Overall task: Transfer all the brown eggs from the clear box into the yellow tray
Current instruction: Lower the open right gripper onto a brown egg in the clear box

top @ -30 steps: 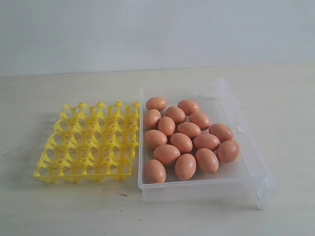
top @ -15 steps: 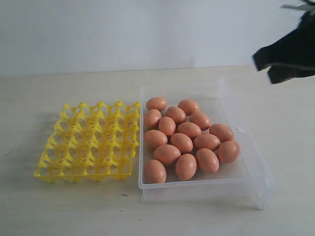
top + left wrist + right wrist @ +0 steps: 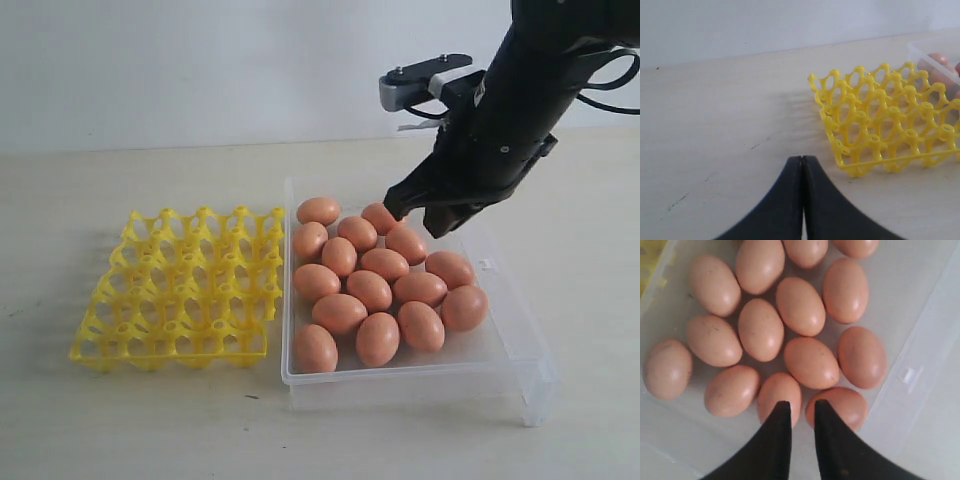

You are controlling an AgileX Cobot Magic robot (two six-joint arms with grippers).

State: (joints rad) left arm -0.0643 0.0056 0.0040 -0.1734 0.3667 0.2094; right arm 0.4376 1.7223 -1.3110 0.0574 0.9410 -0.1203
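right gripper (image 3: 800,405) hovers above the brown eggs (image 3: 801,306) — jaws slightly parted.

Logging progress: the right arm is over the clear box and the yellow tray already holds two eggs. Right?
No. The exterior view shows the yellow tray holding no eggs yet; the eggs lie in the clear box, the right arm over it.

It looked like a robotics lab bench, not a kitchen — a pale, scuffed tabletop (image 3: 120,420) stood against a plain white wall (image 3: 200,70), and a black robot arm (image 3: 520,90) with loose cables (image 3: 622,68) reached over it.
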